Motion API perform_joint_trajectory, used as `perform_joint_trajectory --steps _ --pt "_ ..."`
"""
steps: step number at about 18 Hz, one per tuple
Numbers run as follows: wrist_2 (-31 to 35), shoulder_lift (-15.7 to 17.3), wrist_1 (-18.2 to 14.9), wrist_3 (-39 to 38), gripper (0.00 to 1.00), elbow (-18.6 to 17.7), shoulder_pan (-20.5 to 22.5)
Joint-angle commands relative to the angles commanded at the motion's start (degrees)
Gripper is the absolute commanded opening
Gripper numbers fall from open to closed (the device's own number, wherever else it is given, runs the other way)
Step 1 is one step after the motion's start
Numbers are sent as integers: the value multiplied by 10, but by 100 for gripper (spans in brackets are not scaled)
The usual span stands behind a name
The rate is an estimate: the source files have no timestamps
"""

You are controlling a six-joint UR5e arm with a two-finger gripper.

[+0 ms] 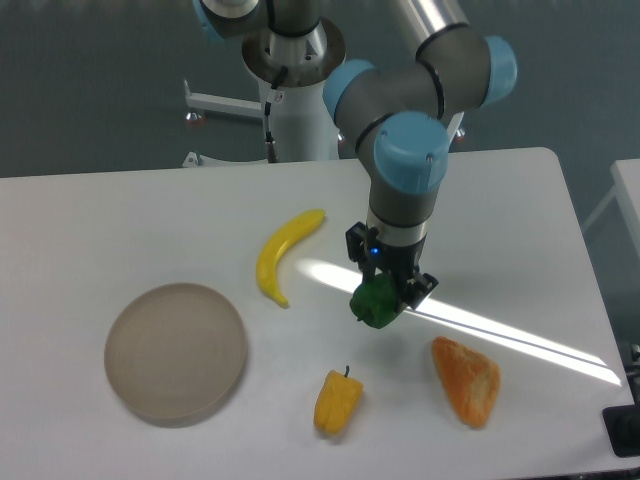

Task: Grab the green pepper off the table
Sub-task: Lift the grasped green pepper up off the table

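The gripper [385, 292] is closed on the pepper [375, 303], which appears clear of the table [120, 230], between banana [283, 255] and bread [466, 380]. Only the upper part seems pinched. Slip risk is judged real: glossy, lumpy skin. If dropped, a roll toward the yellow pepper [337, 401] is likely.

A round beige plate [176, 351] lies at the front left. A banana [282, 254] curves just beyond its right side, apart from it. A yellow pepper [337, 401] with a small stem sits near the front edge, and an orange wedge of bread [467, 379] lies to its right.
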Motion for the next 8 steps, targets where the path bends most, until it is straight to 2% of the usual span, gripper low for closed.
perform_joint_trajectory --steps 8 --pt "0 -3 3 0 37 5 1"
